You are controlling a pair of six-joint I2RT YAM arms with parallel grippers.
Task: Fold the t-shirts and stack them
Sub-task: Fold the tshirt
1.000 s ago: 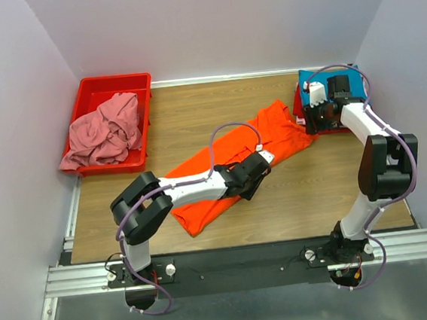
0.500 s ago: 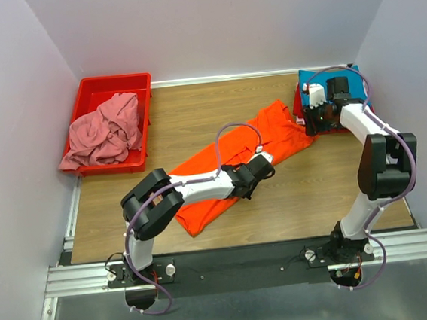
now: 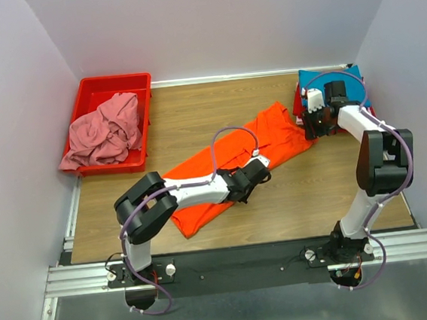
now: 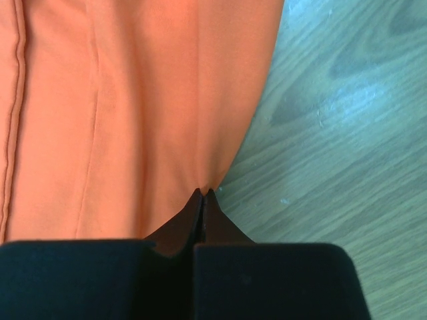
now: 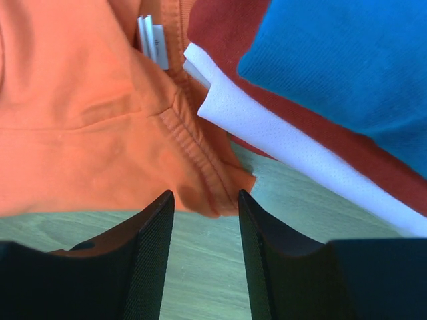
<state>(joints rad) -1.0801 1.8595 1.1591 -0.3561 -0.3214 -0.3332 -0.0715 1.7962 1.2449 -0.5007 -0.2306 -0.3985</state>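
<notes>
1. Progress stood partway, by our judgement: at the far right corner of the surface (image 3: 193, 109) we saw a stack with a blue t-shirt (image 5: 347, 60) on top, a red t-shirt (image 5: 220, 27) under it and the edge of a pale t-shirt (image 5: 280, 133) showing beside them, all lying flat as if folded.
2. The orange t-shirt (image 3: 278, 127) lay slantwise across the middle of the surface as a long narrow strip. We took it to be folded lengthwise only. Its far end sat just beside the stack.
3. The left pincer (image 4: 203, 193) was closed tight on the side edge of the orange t-shirt, with a small pinch of cloth caught at its tips, low over the surface.
4. The right pincer (image 5: 205, 200) stood with its jaws roughly half apart, straddling a hemmed corner of the orange t-shirt at the stack end. The cloth lay between the jaws, but we could not see them pressing on it, so we judged that it held nothing.
5. A pink t-shirt (image 3: 105, 132) lay crumpled in the red bin (image 3: 115, 85) at the far left, well apart from both arms and not yet folded.
6. What remained, as we judged it, was to fold the orange strip crosswise and set it on the stack, then to do the same with the pink t-shirt.
</notes>
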